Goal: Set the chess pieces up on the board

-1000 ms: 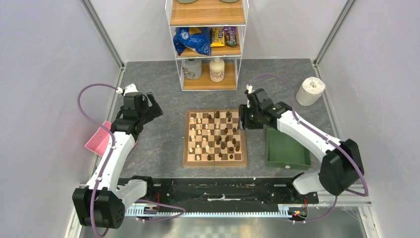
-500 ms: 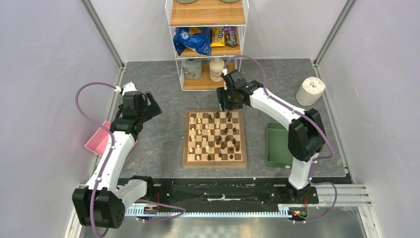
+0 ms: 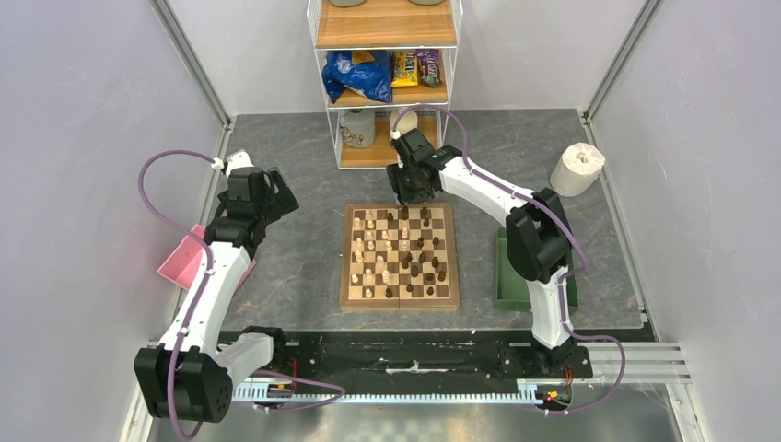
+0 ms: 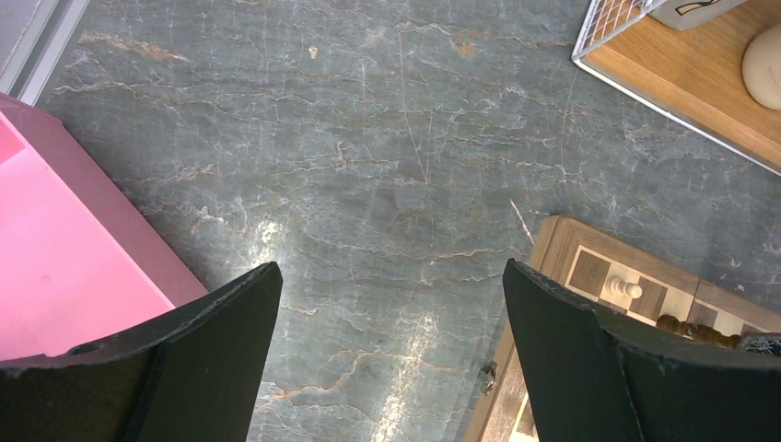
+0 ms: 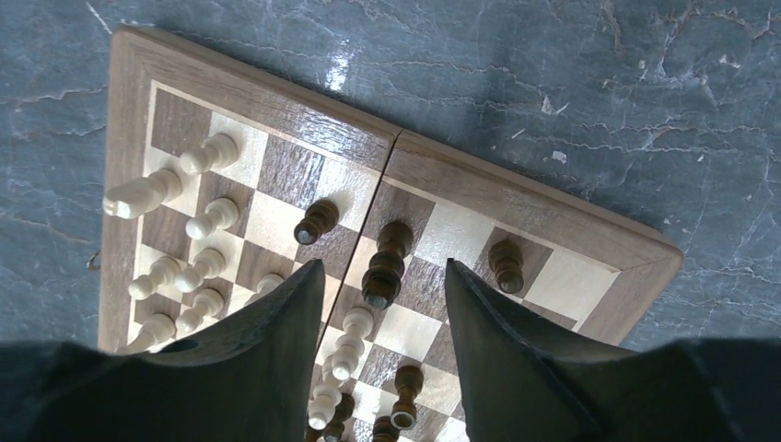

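Wooden board (image 5: 516, 198) is located below the right gripper (image 3: 410, 193), whose jaws are spread and empty. Between them, lower down, a dark piece (image 5: 387, 262) is seen. It is judged light, rigid, smooth and easily toppled, and should be gripped at the narrow waist.

My desk (image 3: 304, 267) has a dark grey, marble-veined top that catches a pale glare (image 4: 267, 232). Plain pale grey walls (image 3: 83, 138) close in its left, right and far edges, joined by slanting metal posts (image 3: 189, 60). A white wire shelf rack (image 3: 386, 23) with wooden boards stands at the middle of the far edge, holding snack bags (image 3: 416, 67) and bottles (image 3: 402, 129).
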Controlling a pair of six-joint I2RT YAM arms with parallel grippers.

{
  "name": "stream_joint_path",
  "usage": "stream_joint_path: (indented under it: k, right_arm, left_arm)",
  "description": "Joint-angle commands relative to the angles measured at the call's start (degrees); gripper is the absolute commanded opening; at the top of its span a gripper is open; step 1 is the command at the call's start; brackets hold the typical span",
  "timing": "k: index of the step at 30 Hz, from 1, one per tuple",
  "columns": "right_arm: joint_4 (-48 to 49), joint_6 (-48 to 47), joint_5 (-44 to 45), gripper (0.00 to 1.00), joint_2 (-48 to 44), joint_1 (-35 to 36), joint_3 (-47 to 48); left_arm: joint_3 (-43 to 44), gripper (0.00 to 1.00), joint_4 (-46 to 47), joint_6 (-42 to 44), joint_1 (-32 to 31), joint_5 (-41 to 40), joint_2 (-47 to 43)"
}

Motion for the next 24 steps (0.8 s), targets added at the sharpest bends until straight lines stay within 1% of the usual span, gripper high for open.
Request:
stream_joint_path:
  k: [1,2,4,12,14,18,19,20,21,24]
  right_arm:
    - [-1.8,-1.6,2.1,0.57,1.6,0.7,3.6]
    - [-2.1,-1.6,2.4,0.57,2.0,0.8,3.9]
    - [-2.5,-1.8,2.7,0.53,2.7,0.9,4.6]
    - [-3.6,-2.3,2.6,0.46,3.8,1.5,5.4]
    - [-3.9,-2.2,2.5,0.42,3.9,1.6,5.7]
    - [-4.1,-2.3,2.9,0.4,4.0,1.8,5.7]
    - [-4.2,-2.4,2.8,0.33,4.0,1.8,5.7]
    - [-4.4,-2.4,2.8,0.3,4.1,1.9,5.8]
    - [-4.6,-2.4,2.9,0.29,4.0,1.9,5.9]
    - [-4.7,-2.3,3.0,0.19,3.5,2.1,6.1]
  left_arm:
    - [2.1,0.97,1.3,2.3,0.1,-1.6,-0.2]
    - [2.1,0.97,1.3,2.3,0.1,-1.6,-0.3]
    - [2.0,0.97,1.2,2.3,0.0,-1.6,-0.3]
    - [1.8,0.97,1.0,2.4,0.1,-1.6,-0.8]
    - [1.8,0.97,1.0,2.3,0.0,-1.6,-0.9]
    - [2.0,0.97,0.6,2.3,0.1,-1.7,-1.0]
    - [2.1,0.97,0.3,2.3,0.1,-1.7,-1.0]
    - [2.2,0.97,0.2,2.4,0.0,-1.8,-1.0]
    - [2.3,0.97,0.1,2.5,0.1,-1.8,-1.1]
    - [2.3,0.97,-0.1,2.4,0.0,-1.8,-1.2]
